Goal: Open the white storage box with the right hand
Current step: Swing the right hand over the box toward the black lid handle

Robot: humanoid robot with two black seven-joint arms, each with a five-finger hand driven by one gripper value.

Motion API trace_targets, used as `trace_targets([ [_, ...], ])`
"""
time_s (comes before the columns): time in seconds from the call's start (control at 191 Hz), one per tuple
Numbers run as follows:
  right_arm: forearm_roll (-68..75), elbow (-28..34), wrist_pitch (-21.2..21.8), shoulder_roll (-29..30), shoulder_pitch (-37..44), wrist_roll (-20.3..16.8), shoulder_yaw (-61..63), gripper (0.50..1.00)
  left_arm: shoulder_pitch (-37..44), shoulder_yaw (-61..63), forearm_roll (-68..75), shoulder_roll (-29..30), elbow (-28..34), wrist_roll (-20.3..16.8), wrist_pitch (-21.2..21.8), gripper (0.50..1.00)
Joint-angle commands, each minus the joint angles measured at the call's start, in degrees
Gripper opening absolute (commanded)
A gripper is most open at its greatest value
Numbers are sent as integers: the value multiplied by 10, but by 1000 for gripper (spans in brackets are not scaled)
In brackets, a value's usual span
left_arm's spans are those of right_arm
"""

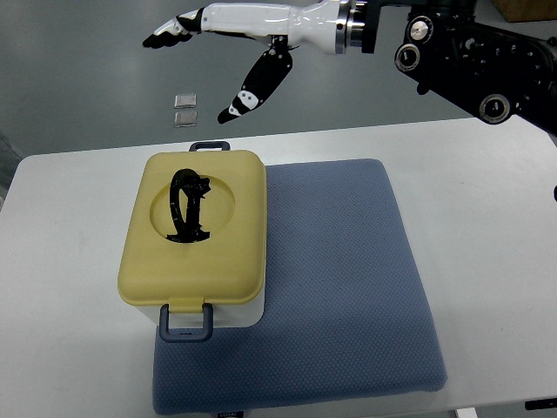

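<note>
A white plastic storage box with a pale yellow lid, black folding handle and grey-blue end latches is sitting closed near the white table's left edge, overlapping the pad's left side.

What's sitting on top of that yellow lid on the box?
A black handle lies in the round hollow of the yellow lid. The lid is shut, so what is inside the storage box cannot be seen.

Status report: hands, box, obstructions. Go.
Right hand open, raised beyond the table's far edge, holding nothing. Left hand not in view. Storage box shut on the blue mat, yellow lid on, both latches down. Nothing between hand and box.
</note>
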Motion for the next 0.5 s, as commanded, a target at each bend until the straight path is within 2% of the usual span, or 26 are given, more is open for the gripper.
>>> trace_targets([
  [0.0,-43,18,7,17,25,0,-30,921,0,0,0,0,0,0,0,1000],
  [0.493,-165,14,-1,89,86,-4,-154,909,0,0,0,0,0,0,0,1000],
])
